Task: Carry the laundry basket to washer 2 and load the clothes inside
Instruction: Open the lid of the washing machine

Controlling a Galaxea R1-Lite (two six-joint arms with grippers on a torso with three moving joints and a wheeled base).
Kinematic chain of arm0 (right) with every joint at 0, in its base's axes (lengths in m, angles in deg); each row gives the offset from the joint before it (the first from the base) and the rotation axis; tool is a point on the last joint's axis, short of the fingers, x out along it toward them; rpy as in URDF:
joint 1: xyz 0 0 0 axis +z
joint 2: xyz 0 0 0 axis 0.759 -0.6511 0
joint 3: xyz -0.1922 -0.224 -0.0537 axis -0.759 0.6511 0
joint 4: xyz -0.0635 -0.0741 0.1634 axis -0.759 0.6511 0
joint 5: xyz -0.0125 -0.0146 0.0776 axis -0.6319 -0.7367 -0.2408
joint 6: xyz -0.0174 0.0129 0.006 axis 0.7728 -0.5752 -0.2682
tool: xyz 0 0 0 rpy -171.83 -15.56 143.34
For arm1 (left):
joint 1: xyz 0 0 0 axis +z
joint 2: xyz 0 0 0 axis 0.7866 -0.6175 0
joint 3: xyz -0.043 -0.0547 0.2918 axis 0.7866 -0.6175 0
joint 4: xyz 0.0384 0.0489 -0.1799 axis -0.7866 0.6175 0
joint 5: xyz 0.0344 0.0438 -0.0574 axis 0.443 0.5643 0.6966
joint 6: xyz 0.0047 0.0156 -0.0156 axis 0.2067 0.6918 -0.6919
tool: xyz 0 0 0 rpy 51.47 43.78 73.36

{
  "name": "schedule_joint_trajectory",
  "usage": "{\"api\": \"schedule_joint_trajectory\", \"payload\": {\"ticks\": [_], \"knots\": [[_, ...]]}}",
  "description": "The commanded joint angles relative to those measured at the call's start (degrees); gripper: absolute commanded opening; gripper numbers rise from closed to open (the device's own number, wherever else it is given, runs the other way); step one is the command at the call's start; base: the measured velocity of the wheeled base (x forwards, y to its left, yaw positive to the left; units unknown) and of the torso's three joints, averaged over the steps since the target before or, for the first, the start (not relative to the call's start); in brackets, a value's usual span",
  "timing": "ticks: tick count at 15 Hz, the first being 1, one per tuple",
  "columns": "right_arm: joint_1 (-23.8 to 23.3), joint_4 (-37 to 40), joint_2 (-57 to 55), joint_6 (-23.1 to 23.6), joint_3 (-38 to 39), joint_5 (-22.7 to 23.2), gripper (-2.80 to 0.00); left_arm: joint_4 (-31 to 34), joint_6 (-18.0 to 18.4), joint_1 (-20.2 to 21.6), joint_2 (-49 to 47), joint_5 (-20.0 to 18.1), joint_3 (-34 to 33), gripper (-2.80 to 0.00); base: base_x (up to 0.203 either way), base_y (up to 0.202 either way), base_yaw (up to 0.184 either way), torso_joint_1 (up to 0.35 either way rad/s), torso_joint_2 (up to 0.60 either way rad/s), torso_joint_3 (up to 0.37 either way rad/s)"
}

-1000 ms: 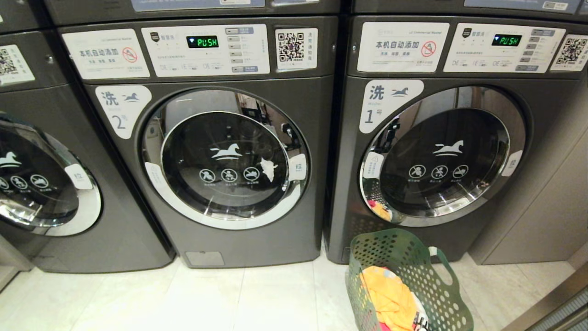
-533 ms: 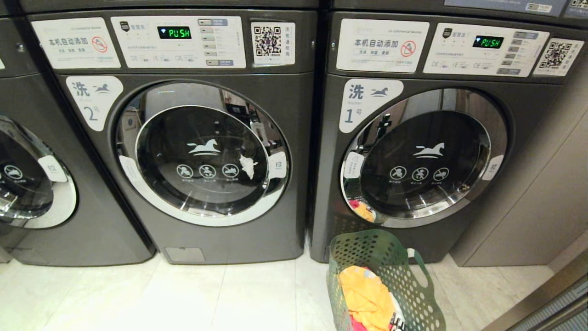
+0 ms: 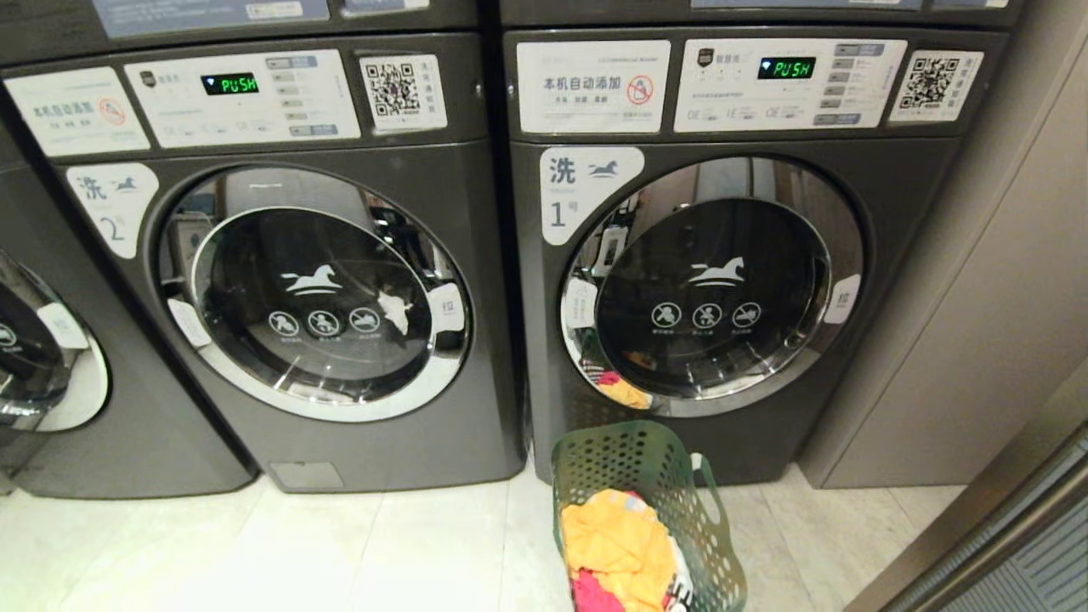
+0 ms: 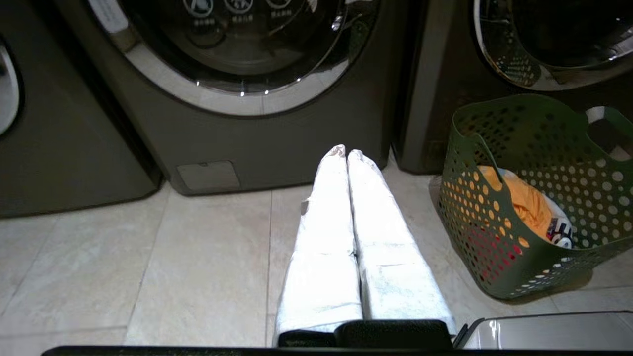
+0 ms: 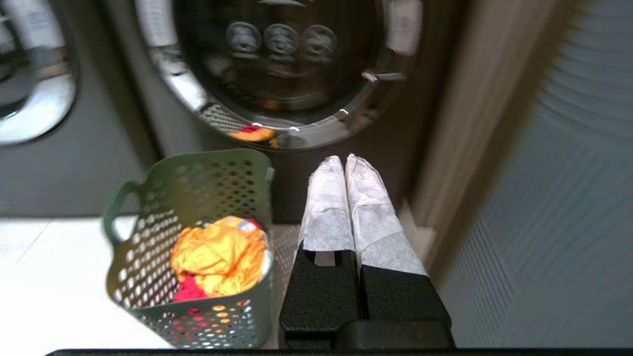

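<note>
The dark green laundry basket (image 3: 646, 501) stands on the floor in front of the washer labelled "1", with yellow-orange and red-pink clothes (image 3: 616, 548) piled in it. Washer 2 (image 3: 280, 280) is to its left, door closed, a torn white sticker on the glass. My left gripper (image 4: 347, 152) is shut and empty, hanging low over the tiles with the basket (image 4: 534, 198) off to its side. My right gripper (image 5: 344, 159) is shut and empty too, beside the basket (image 5: 198, 237) and its clothes (image 5: 217, 257). Neither arm shows in the head view.
Washer 1 (image 3: 705, 272) stands right of washer 2, and a third grey washer (image 3: 42, 357) is at the far left. A beige wall panel (image 3: 977, 297) and a ribbed dark surface (image 3: 1037, 552) close off the right side. Pale floor tiles (image 3: 340, 552) lie before washer 2.
The whole head view has shifted: washers and basket have slid leftward in the picture, so the camera has turned or driven to the right. The basket stays in front of washer 1.
</note>
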Motion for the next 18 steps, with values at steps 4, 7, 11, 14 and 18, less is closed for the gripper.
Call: {"api": "schedule_joint_trajectory", "payload": {"ticks": [4,7,11,14,18], "knots": [[0.02,0.04,-0.07,0.04,1.96,-0.07,-2.8,-0.22,0.04,0.01,-0.02,0.04,0.1,-2.8,0.0,-0.194,0.003,0.006,0.0,0.002],[0.02,0.04,-0.07,-0.12,1.96,-0.07,-2.8,-0.31,-0.43,0.01,-0.02,0.33,0.01,-2.8,0.0,-0.168,0.002,0.002,0.0,0.003],[0.02,-0.08,-0.07,-2.33,1.96,-0.68,-2.8,-0.31,-0.75,0.01,-0.02,0.31,0.01,-2.8,0.0,-0.018,0.001,0.004,0.0,-0.001],[0.02,-0.13,-0.07,-2.33,1.96,-0.68,-2.8,-0.31,-0.22,0.01,-0.02,-0.05,0.1,-2.8,0.0,0.0,0.0,0.0,0.0,0.0],[0.02,-0.13,-0.07,-2.24,1.96,-0.59,-2.8,-0.31,-0.22,0.01,-0.02,-0.05,0.1,-2.8,0.0,0.0,0.0,0.0,0.0,0.0]]}}
